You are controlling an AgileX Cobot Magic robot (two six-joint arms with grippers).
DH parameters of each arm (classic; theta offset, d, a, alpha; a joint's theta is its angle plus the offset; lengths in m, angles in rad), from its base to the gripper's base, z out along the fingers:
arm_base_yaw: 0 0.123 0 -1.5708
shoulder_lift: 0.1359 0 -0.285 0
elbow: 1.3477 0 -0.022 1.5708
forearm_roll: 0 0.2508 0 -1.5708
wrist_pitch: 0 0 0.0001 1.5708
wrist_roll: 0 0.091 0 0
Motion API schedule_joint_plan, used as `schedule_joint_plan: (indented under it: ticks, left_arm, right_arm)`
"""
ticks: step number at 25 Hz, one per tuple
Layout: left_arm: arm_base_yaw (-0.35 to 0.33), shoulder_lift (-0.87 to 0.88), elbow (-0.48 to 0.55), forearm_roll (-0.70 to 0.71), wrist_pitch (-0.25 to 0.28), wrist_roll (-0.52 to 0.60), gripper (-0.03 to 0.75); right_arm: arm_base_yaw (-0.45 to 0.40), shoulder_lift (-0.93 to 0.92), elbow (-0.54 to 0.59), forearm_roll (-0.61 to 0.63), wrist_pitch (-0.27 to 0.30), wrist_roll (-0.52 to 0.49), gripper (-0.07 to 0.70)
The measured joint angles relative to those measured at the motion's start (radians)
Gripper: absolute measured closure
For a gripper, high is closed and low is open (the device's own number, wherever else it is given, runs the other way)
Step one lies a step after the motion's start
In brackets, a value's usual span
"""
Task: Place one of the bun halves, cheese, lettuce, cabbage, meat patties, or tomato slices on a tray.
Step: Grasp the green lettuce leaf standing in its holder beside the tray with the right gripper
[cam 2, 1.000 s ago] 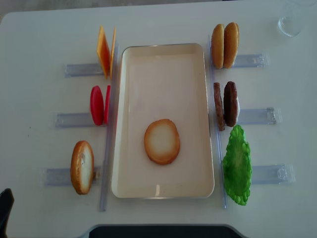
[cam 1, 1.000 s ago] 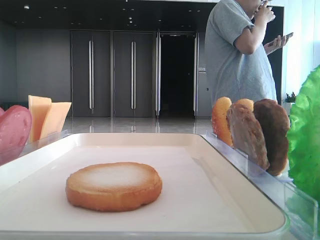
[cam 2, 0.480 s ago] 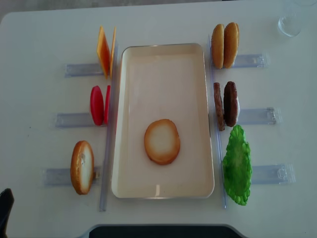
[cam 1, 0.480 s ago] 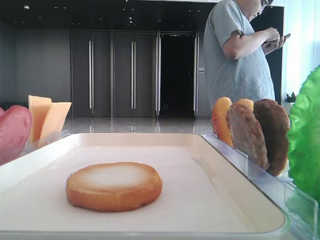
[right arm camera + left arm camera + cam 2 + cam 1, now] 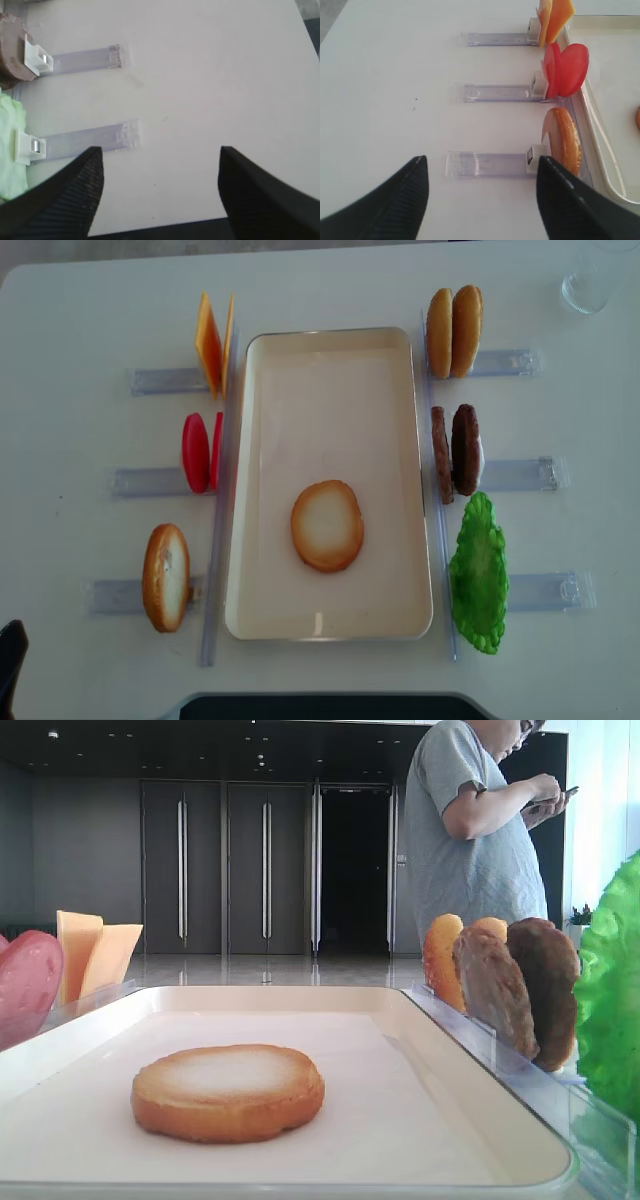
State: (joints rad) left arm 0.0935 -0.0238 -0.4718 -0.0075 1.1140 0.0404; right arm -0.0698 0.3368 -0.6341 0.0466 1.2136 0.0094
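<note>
Plain white table (image 5: 70,320), and behind it a dim lobby with dark double doors (image 5: 225,868). A guy in a grey t-shirt (image 5: 470,830) stands there looking at his phone. No readable writing or labels anywhere.

Right gripper (image 5: 160,192) hovers well above bare tabletop, jaws spread wide with nothing between them. Two clear plastic holders (image 5: 85,139) lie ahead and left of its jaws, with the lettuce (image 5: 10,145) and a meat patty (image 5: 12,55) at the far left edge.

Left gripper (image 5: 482,200) is also wide open and empty. Ahead and right of its jaws sit a bun half (image 5: 565,142), then the tomato slices (image 5: 567,70), then the cheese (image 5: 555,17).

One bun half (image 5: 327,525) lies flat, pale face up, on the tray (image 5: 330,350).
</note>
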Motion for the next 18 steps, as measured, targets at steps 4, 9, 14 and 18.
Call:
schedule_joint_plan:
  ticks: [4, 9, 14, 18]
  left_arm:
    - [0.000, 0.000, 0.000, 0.000, 0.000, 0.000, 0.201]
    - [0.000, 0.000, 0.000, 0.000, 0.000, 0.000, 0.201]
    - [0.000, 0.000, 0.000, 0.000, 0.000, 0.000, 0.201]
    - [0.000, 0.000, 0.000, 0.000, 0.000, 0.000, 0.201]
  right_arm:
    - [0.000, 0.206, -0.108, -0.003, 0.007, 0.021, 0.166]
    - [0.000, 0.465, -0.255, -0.035, 0.009, 0.070, 0.166]
    - [0.000, 0.650, -0.337, -0.029, 0.004, 0.080, 0.166]
    - [0.000, 0.672, -0.341, 0.015, 0.005, 0.080, 0.166]
